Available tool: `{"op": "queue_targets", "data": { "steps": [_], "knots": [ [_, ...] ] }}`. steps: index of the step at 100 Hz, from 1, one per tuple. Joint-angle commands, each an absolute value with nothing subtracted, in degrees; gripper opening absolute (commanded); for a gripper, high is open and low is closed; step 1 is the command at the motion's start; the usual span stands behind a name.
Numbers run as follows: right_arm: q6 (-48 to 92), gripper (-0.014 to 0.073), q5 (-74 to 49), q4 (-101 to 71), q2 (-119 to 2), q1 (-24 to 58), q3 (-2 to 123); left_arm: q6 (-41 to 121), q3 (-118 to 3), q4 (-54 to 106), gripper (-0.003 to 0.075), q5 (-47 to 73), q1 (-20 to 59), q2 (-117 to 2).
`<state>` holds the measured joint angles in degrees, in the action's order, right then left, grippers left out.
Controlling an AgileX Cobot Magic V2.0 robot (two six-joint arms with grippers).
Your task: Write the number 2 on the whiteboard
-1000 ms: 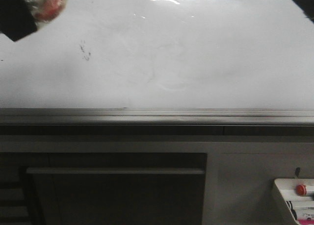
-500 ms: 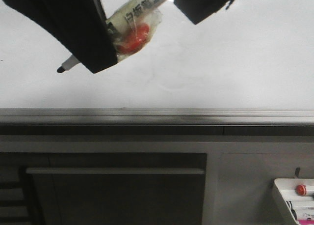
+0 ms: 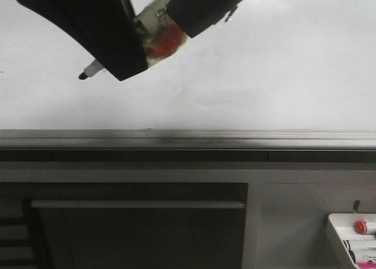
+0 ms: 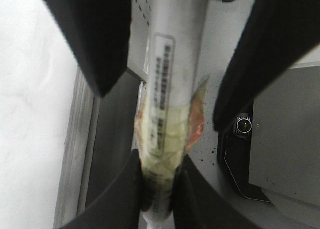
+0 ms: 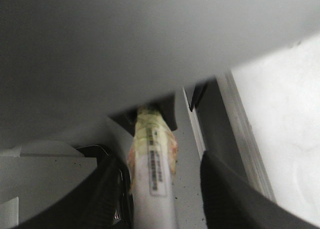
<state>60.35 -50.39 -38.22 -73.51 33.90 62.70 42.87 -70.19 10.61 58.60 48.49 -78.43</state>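
1. The whiteboard (image 3: 282, 75) fills the upper half of the front view: a glossy white-grey sheet with faint, cloudy erased traces near its middle and a grey metal rail (image 3: 235, 140) along its lower edge.
2. No drawn digit shows on the part of the board that is in view; the upper left area is covered by the arms.
3. The left pincer (image 4: 159, 189) is clamped on a marker (image 4: 172, 89), its two dark fingers (image 4: 120, 199) pressed against the barrel where yellowish tape and a red patch wrap it.
4. The marker has a pale grey barrel with a printed label; in the front view its dark tip (image 3: 83, 76) sticks out to the lower left of the black arm, over the board's left part.
5. The right pincer (image 5: 155, 194) straddles the same marker (image 5: 152, 164); its fingers (image 5: 225, 194) stand apart on either side of the barrel, not touching it.
6. At the lower right of the front view sits a small white tray (image 3: 341, 234) of markers, one with a red end (image 3: 360, 227).
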Motion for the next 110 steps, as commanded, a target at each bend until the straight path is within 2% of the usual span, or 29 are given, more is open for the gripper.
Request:
{"op": "queue_targets", "data": {
  "steps": [1, 16, 45, 64, 69, 84, 91, 98, 110],
  "knots": [
    [61.3, 0.0320, -48.4, -40.8, -72.4, 34.0, 64.7, 43.2, -72.0, 12.0, -0.0018, 56.4, 49.0, -77.0],
    [61.3, 0.0298, -48.4, -40.8, -72.5, 34.0, 64.7, 43.2, -72.0, 11.5, -0.0018, 56.4, 49.0, -77.0],
    [61.3, 0.0048, -48.6, -41.0, -72.5, 34.0, 64.7, 43.2, -72.0, 11.4, -0.0018, 56.4, 49.0, -77.0],
    [61.3, 0.0016, -49.5, -41.0, -72.5, 34.0, 64.7, 43.1, -72.0, 11.4, -0.0004, 56.4, 48.8, -77.0],
    [61.3, 0.0016, -49.8, -41.0, -72.5, 34.0, 64.7, 43.1, -72.0, 11.4, 0.0036, 56.1, 48.8, -77.0],
    [61.3, 0.0016, -49.6, -41.0, -72.5, 34.0, 64.7, 43.0, -72.0, 11.4, 0.0316, 54.5, 48.8, -76.8],
    [61.3, 0.0016, -49.2, -40.6, -72.2, 34.0, 64.7, 42.9, -72.0, 11.4, 0.0411, 53.2, 48.7, -76.1],
    [61.3, 0.0016, -48.5, -39.5, -71.3, 34.0, 64.7, 41.8, -72.0, 11.4, 0.0442, 51.9, 47.7, -75.0],
    [60.3, 0.0016, -48.3, -37.4, -68.1, 33.2, 64.7, 39.6, -72.0, 11.4, 0.0442, 51.7, 44.0, -71.9]
  ]
}}
